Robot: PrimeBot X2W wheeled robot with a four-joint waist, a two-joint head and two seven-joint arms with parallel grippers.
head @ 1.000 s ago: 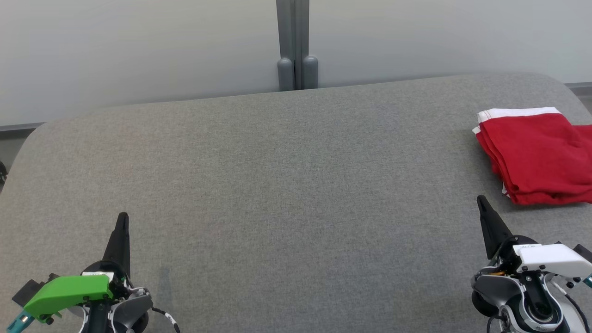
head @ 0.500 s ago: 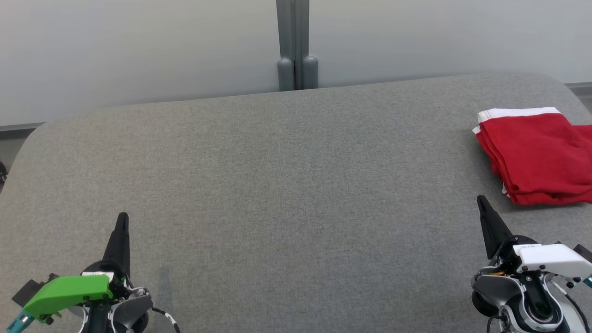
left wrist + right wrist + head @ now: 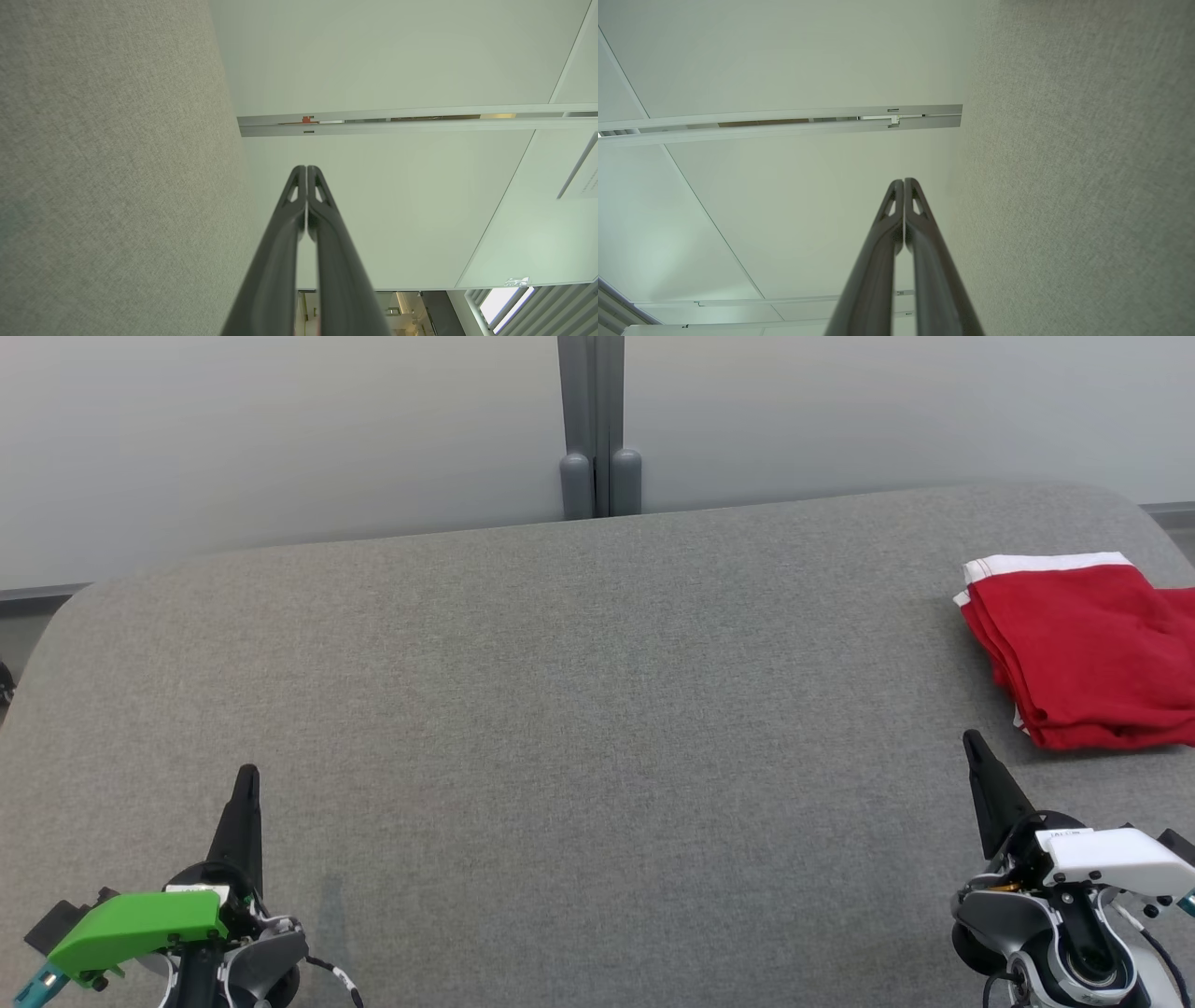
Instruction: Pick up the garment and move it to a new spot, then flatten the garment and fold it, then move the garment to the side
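The garment point(image 3: 1083, 649), red with a white band along its far edge, lies folded at the far right of the grey fabric surface point(image 3: 579, 709), partly cut off by the head view's right edge. My right gripper point(image 3: 974, 744) sits at the lower right, shut and empty, its tip a short way to the left of the garment's near corner. At the lower left my left gripper point(image 3: 246, 775) is also shut and holds nothing, far from the garment. In the wrist views the left gripper point(image 3: 306, 169) and the right gripper point(image 3: 904, 182) both show their fingers pressed together.
A pale wall runs behind the surface, with a grey vertical post point(image 3: 597, 429) at its middle. The surface has rounded far corners. Wall panels and a horizontal rail point(image 3: 397, 123) appear past the left fingers.
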